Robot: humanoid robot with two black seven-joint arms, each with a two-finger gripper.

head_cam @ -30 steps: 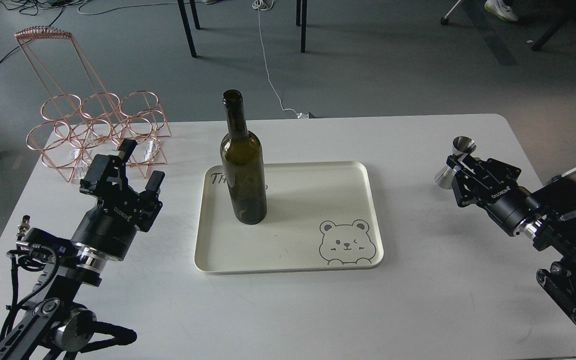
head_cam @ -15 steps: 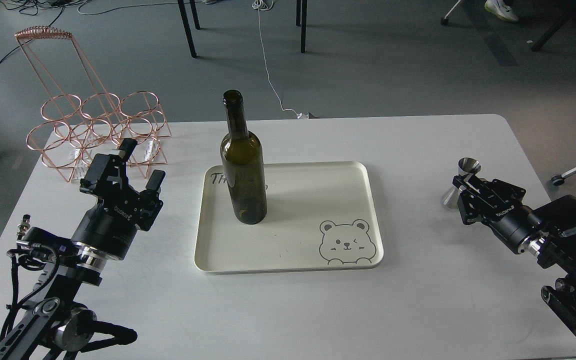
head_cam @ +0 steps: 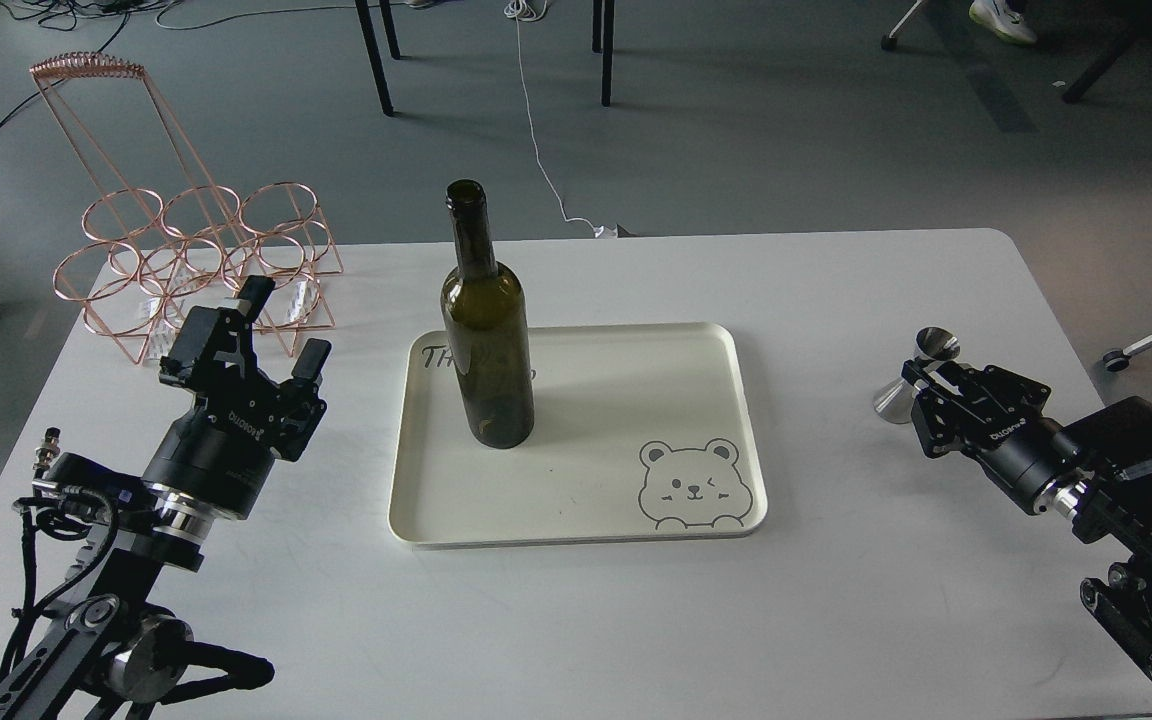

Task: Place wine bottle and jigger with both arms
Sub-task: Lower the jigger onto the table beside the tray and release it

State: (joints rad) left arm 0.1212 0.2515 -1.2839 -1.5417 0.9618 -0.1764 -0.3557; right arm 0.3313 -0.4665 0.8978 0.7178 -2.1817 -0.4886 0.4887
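Head view shows the right gripper [head_cam: 921,385] closed around the waist of the jigger [head_cam: 919,374], which is about upright, its upper cup above the fingers and its lower cone below them, low over the white table [head_cam: 836,600]. Whether the cone touches the table I cannot tell.

The wine bottle [head_cam: 486,330] stands upright on the far left part of the cream tray [head_cam: 576,500], well to the right of the left gripper [head_cam: 271,335], which hangs with its fingers apart and holds nothing.

The main risk, in my judgement, is the jigger. It is smooth steel, narrow at the waist, so it may rotate or slip between the fingers if the arm moves fast. The bottle is tall with a small base; a sideways touch from the jigger or the arm on the way to the tray could tip it.

The contact of the right fingers with the jigger is dark and small, hard to read. Both arms are cut off by the picture edge.
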